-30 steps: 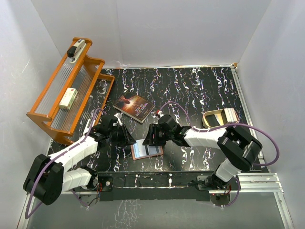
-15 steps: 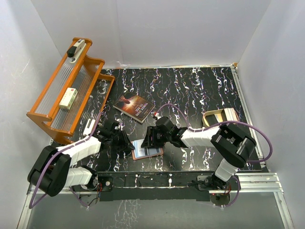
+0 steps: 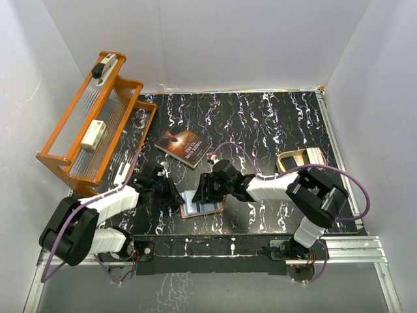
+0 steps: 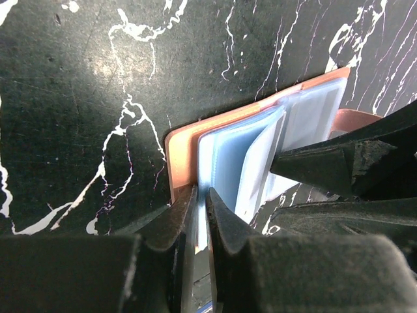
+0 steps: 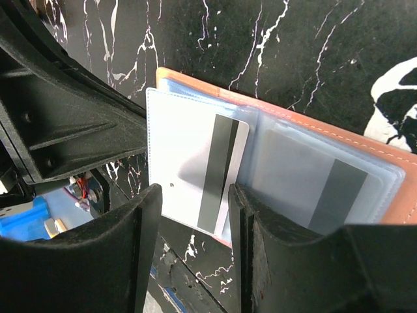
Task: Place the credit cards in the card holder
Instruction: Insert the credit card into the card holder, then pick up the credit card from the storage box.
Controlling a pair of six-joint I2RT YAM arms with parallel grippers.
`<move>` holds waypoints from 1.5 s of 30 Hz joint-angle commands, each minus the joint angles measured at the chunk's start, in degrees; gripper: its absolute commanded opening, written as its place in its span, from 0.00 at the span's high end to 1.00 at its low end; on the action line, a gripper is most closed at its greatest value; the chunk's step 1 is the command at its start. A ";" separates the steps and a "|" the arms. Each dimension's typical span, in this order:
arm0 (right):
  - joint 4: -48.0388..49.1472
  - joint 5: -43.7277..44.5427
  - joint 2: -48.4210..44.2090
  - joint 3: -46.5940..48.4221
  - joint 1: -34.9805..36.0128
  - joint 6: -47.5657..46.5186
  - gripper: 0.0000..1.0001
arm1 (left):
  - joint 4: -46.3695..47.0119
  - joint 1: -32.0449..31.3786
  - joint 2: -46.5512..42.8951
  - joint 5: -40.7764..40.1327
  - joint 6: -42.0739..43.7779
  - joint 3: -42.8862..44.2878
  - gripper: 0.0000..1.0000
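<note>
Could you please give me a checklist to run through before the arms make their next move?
1. The card holder lies open on the table: ok.
2. The left claw is pinched on the holder's edge: ok.
3. The right claw is open, astride the white card: ok.
4. The white card is fully seated in its sleeve: cannot tell.
5. The second card sits inside the other sleeve: ok.

Two credit cards (image 5: 195,173), one card holder (image 3: 202,207), one book (image 3: 183,147), one tin (image 3: 301,160), one rack (image 3: 129,84).
</note>
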 commanded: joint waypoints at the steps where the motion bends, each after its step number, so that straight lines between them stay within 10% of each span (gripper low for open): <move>1: 3.75 -1.63 -0.72 2.05 0.43 -1.15 0.57 | -2.82 -0.19 -0.61 -1.29 1.85 2.33 0.90; 16: -25.37 14.34 -10.38 11.90 -2.63 -15.57 0.54 | -14.17 -0.22 -12.92 -5.13 4.63 10.22 0.54; 27: -41.98 28.24 -9.96 22.69 -19.77 -28.28 0.52 | -23.80 -0.23 -16.95 -2.37 14.85 20.43 0.20; 45: -48.45 43.10 -2.46 34.96 -44.38 -42.18 0.45 | -25.13 -0.23 -19.23 -0.24 24.80 19.32 0.01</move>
